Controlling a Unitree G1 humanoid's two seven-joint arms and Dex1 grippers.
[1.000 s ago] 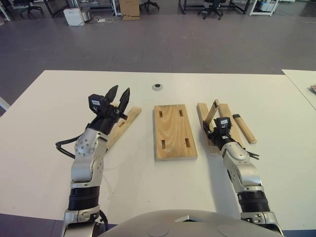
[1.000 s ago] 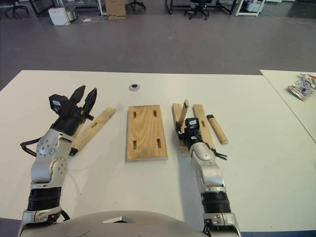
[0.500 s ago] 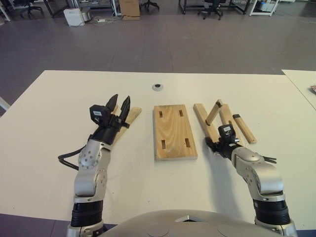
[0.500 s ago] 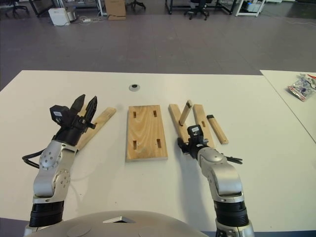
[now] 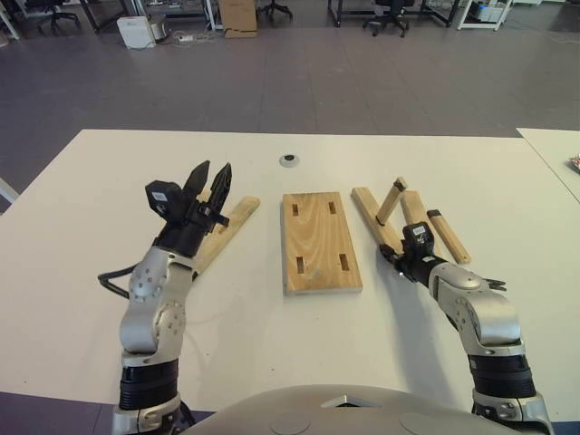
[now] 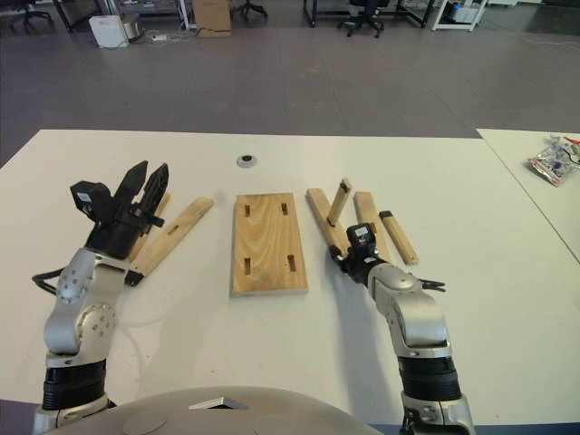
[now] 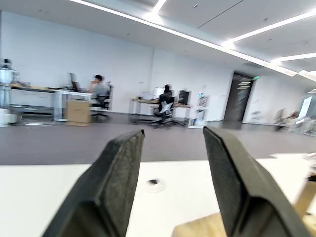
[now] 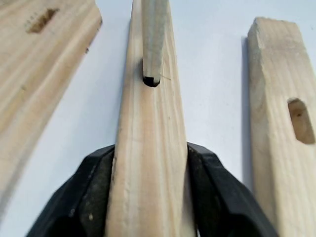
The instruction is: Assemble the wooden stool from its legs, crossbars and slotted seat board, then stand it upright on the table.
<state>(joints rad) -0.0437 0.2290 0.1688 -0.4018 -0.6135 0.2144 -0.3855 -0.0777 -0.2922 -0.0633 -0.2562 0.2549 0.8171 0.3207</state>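
- currently, the right gripper (image 8: 152, 185) sits right of centre in the head view, its jaws clamped on the near end of a wooden leg (image 5: 372, 216).
- a short crossbar (image 5: 391, 199) stands tilted out of a slot in that leg.
- just to the right, a second leg (image 5: 417, 214) and a dark-tipped strip (image 5: 449, 238) lie flat on the white table (image 5: 82, 208).
- the left gripper (image 5: 213, 179) is left of centre, raised off the table, fingers spread, nothing held.
- another leg (image 5: 227, 227) lies flat on the table beneath it.
- the slotted seat board (image 5: 319, 240) lies flat at frame centre, between the two grippers, four slots facing up.
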